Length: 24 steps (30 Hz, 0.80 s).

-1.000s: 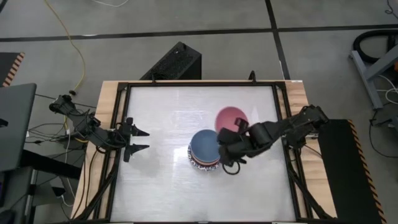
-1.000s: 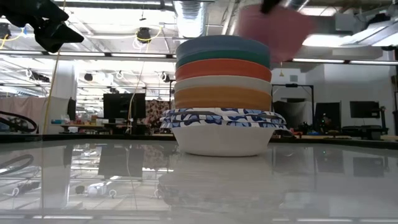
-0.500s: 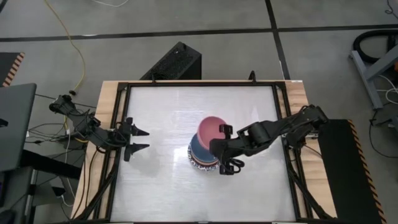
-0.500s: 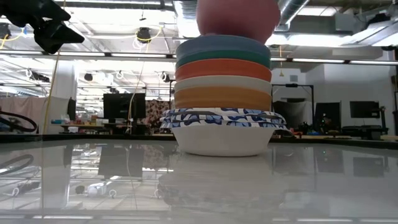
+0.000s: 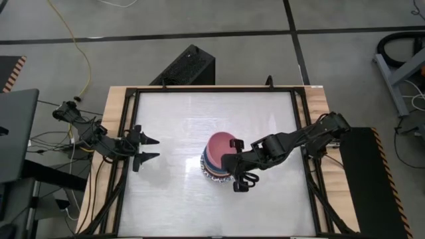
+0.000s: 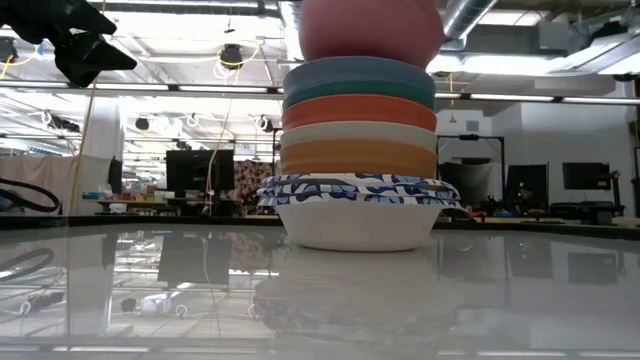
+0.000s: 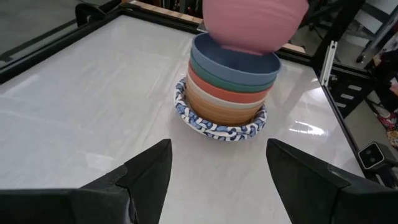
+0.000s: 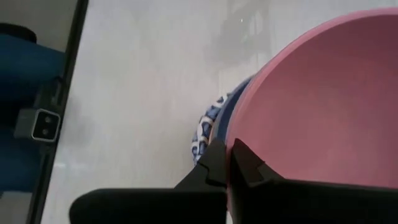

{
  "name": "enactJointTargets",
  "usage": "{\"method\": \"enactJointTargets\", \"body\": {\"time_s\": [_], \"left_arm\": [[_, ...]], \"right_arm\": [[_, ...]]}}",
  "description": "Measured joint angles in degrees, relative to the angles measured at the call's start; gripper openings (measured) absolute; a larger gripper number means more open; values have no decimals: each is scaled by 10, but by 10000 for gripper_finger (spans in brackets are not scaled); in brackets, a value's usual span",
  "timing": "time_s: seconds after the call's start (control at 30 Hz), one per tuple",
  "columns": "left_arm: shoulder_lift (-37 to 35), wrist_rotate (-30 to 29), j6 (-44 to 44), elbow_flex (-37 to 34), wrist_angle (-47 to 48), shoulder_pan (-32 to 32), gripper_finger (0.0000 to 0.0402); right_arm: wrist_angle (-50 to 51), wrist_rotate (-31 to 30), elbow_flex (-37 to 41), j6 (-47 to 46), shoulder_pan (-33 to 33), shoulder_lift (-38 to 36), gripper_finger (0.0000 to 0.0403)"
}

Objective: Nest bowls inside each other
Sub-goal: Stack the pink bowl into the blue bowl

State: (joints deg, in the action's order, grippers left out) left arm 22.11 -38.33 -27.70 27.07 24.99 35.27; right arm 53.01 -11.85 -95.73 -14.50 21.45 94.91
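A: Where is the pink bowl relative to the right gripper?

B: The right gripper is clamped on its rim at the side facing the table's right edge, holding it in the air directly over the stack of bowls. In the low view the pink bowl hangs just above the slate-blue bowl; I cannot tell whether they touch.

A: And what is hard to see?

B: From above, the pink bowl covers nearly the whole stack; only the edges of the slate-blue bowl and others below it show, along with the blue-patterned rim. The low view cuts off the pink bowl's top and the gripper.

A: Room around it?

B: The stack sits near the middle of the table, slightly toward the right, with bare surface on all sides. The left gripper hovers at the left edge, fingers spread wide, holding nothing, well apart from the stack.
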Motion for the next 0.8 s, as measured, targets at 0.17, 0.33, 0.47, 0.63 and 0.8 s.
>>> {"method": "enactJointTargets", "body": {"time_s": [0.17, 0.33, 0.47, 0.63, 0.8], "left_arm": [[0, 0, -1, 0, 0, 0, 251], [0, 0, -2, 0, 0, 0, 251], [0, 0, -2, 0, 0, 0, 251], [0, 0, -2, 0, 0, 0, 251], [0, 0, -2, 0, 0, 0, 251]], "right_arm": [[2, 6, 6, 0, 0, 0, 5], [1, 32, 6, 0, 0, 0, 5], [1, 50, 6, -1, 0, 0, 5], [2, 51, 6, -4, 0, 0, 8], [2, 41, 6, -12, -3, 0, 55]]}}
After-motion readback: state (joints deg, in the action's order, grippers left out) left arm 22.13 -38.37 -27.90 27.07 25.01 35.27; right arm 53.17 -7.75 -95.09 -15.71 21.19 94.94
